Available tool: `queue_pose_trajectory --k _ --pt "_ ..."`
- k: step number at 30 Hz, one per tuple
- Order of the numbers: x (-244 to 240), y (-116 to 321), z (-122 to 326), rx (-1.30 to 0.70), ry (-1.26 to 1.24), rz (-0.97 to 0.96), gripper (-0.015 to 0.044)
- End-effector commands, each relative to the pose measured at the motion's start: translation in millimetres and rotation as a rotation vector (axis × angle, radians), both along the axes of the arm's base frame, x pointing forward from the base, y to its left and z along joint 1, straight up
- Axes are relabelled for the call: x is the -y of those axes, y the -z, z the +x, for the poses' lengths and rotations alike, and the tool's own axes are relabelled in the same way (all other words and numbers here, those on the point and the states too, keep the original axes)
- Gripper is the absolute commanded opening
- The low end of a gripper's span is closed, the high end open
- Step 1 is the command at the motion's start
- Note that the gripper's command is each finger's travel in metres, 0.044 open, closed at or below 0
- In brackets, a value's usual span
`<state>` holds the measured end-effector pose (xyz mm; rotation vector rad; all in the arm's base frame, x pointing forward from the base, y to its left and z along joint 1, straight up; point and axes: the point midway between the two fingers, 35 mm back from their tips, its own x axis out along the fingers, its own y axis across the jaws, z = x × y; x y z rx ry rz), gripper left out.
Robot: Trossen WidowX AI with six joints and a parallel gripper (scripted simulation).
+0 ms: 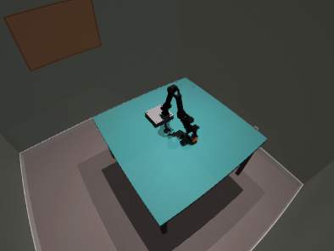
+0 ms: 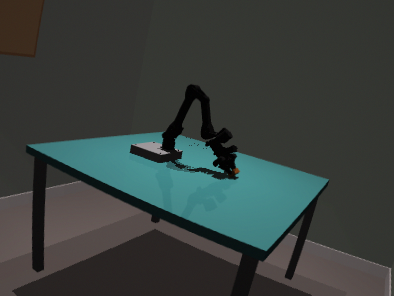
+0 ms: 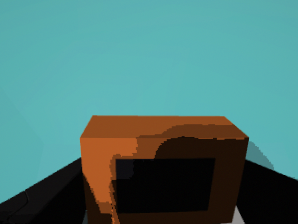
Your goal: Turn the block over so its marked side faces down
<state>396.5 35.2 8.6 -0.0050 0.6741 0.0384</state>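
The orange block point(image 1: 195, 139) point(image 2: 236, 171) point(image 3: 155, 126) is between the fingers, low over the table or on it; whether it touches cannot be told. Its marked side, with a black rectangle point(image 3: 172, 187), faces the wrist camera. My gripper point(image 1: 193, 140) point(image 2: 233, 171) point(image 3: 160, 167) is shut on the block, one dark finger at each side of it in the wrist view, and is tilted in the exterior view. The block's underside and lower end are hidden. The teal table point(image 1: 161, 182) point(image 2: 260, 220) point(image 3: 150, 55) lies beneath.
The arm's pale base box point(image 1: 155, 114) point(image 2: 150, 148) stands on the table behind the gripper. The arm bends up and over from it. A brown panel point(image 1: 55, 34) point(image 2: 17, 25) hangs on the wall, away from the table.
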Motion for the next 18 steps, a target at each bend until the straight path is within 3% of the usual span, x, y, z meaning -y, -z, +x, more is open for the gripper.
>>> queue_pose_trajectory --k 1,18 --pt "1 10 -4 0.037 0.001 -0.006 0.0000" --pt "3 9 -21 0.278 0.005 0.004 0.0000"
